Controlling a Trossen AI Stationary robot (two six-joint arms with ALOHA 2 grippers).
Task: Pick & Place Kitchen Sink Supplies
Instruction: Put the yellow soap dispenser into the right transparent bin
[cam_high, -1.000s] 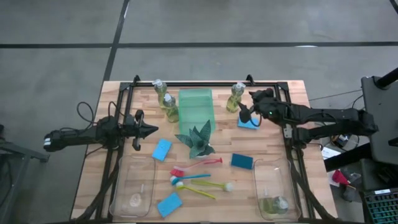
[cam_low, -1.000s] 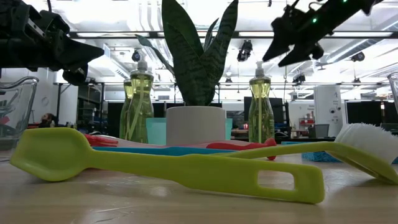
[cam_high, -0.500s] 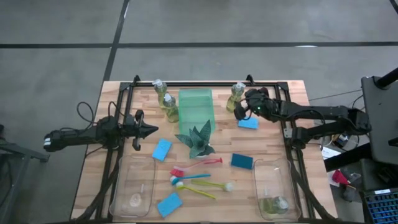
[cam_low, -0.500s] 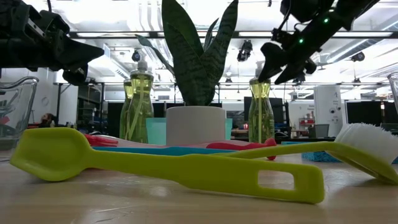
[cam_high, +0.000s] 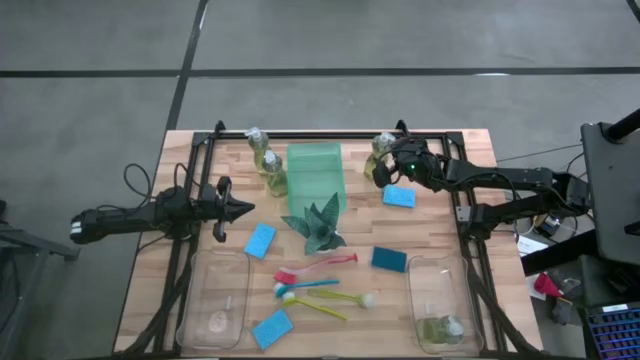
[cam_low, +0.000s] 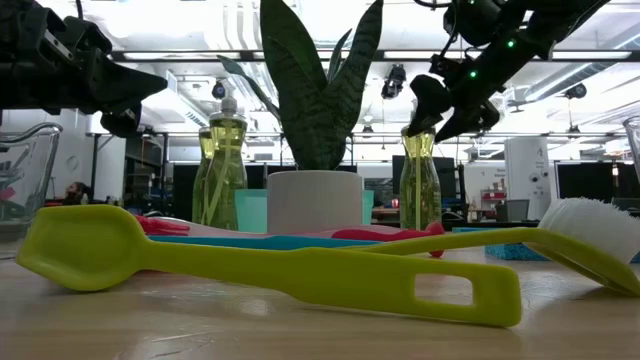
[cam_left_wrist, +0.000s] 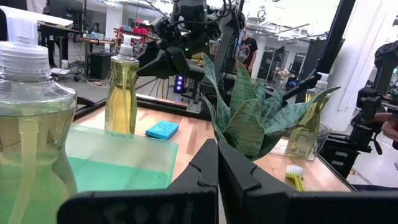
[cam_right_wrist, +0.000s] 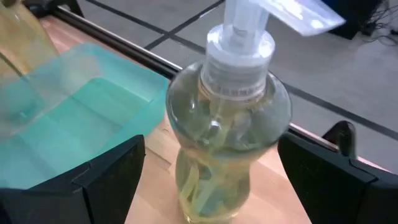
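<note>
The right hand (cam_high: 385, 170) hangs with fingers spread wide on either side of a soap bottle (cam_right_wrist: 225, 140) (white pump cap, upright on the counter (cam_high: 440, 225)), not touching it. Beside it lies a blue sponge (cam_high: 398, 196). The left hand (cam_high: 240, 209), fingers pressed together, waits well apart.

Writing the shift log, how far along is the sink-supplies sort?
Done: one soap bottle lies in the right bin. In hand: the right gripper is open around the far-right bottle, not shut. Left: two bottles by the green tray, sponges, brushes. The left gripper waits at the left.
</note>
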